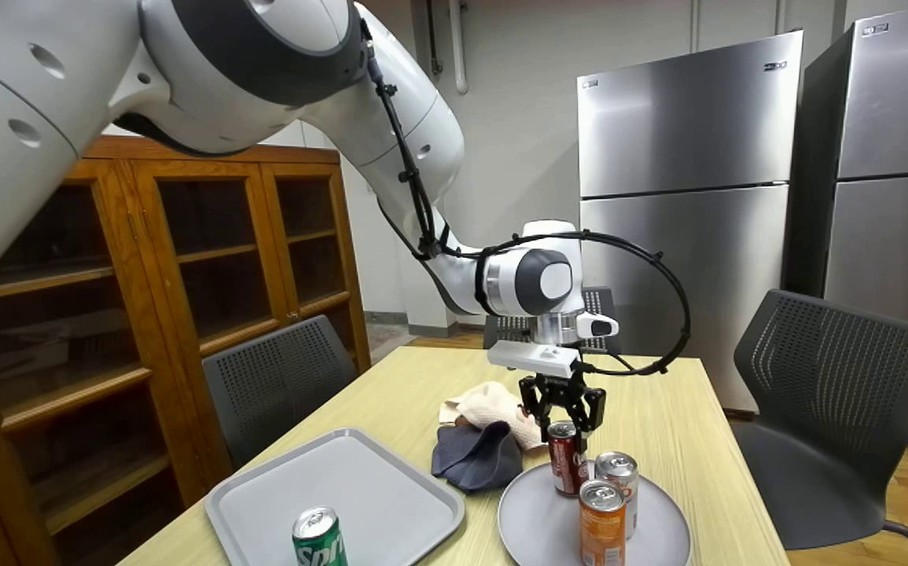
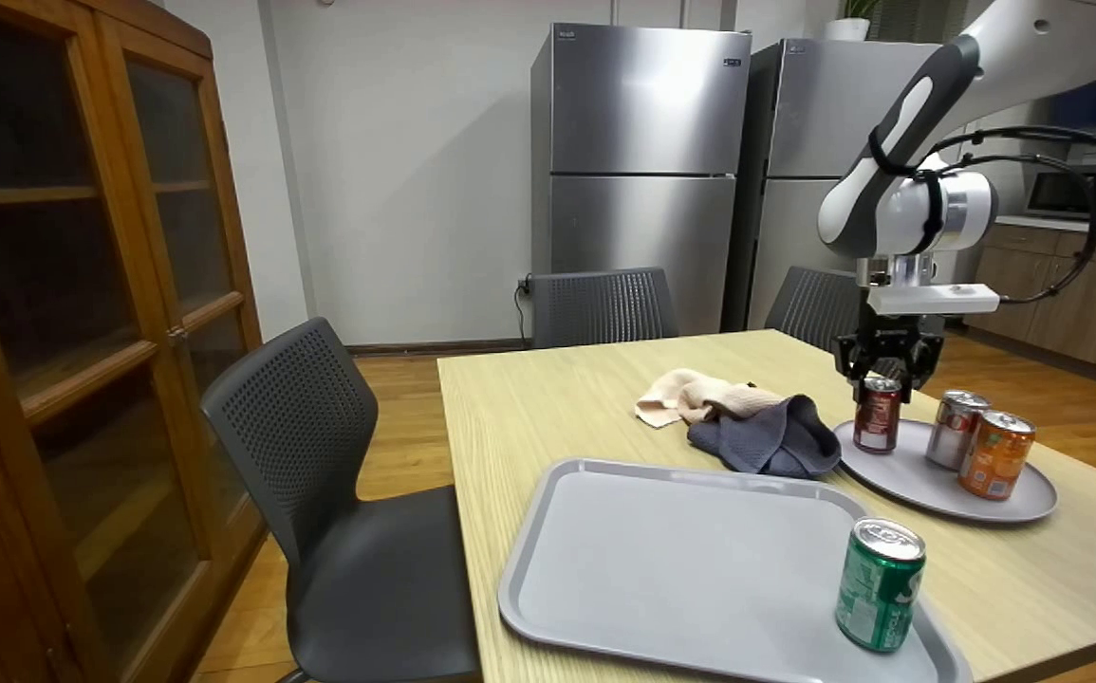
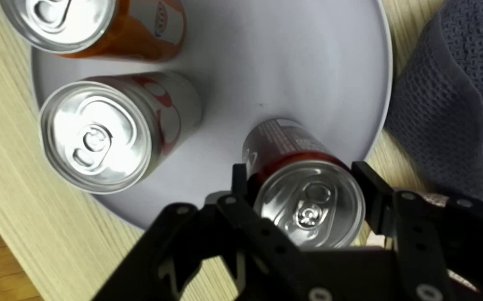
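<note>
Clasping a red can point(image 3: 304, 184) near its top, the black fingers point(image 3: 373, 190) of a white robot arm point(image 1: 414, 134) press in from opposite sides above a round gray plate point(image 3: 300, 54), where the can stands upright not far from the rim. Beside the fingers on that same plate, in plain sight from where I stand, is a silver can point(image 3: 120, 129) with red lettering; an orange can point(image 2: 996, 455) stands close by it, a little farther from the fingers. On the opposite side of the fingers from that pair, a crumpled dark cloth point(image 3: 442, 108) lies at the plate's edge, with a pale cloth point(image 2: 699, 396) bunched against it on the wood-grain table point(image 1: 414, 385). Past the dark cloth, well apart from the fingers, a gray rectangular tray point(image 2: 680, 569) carries a green can point(image 2: 880, 583), upright near one end. Beyond the table, far from the fingers, rise two steel refrigerators point(image 2: 642, 190) and a wooden cabinet point(image 1: 206, 216) with glass doors, while dark chairs point(image 2: 386, 579) stand at the table's sides.
</note>
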`<state>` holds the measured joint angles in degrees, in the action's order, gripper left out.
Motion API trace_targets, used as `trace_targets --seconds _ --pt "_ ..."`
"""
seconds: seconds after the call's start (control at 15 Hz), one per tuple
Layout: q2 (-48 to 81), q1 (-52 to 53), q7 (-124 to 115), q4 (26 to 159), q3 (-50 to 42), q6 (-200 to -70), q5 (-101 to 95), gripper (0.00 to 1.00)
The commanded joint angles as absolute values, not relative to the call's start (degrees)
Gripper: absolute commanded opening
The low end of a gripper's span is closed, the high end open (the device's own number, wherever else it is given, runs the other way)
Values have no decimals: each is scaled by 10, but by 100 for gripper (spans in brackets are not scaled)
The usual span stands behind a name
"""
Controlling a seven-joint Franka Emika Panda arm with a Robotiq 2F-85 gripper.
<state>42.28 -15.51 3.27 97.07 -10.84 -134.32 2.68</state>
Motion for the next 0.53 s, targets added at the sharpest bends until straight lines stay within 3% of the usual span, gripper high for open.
trace_targets --seconds 0.0,0.07,0.27,0.47 --pt "421 -168 41 957 -95 -1325 32 49" --pt "420 -169 42 958 -95 -1325 32 88" --pt "415 -167 42 963 -95 -1329 30 99" --pt "397 -161 41 976 -100 -1330 22 100"
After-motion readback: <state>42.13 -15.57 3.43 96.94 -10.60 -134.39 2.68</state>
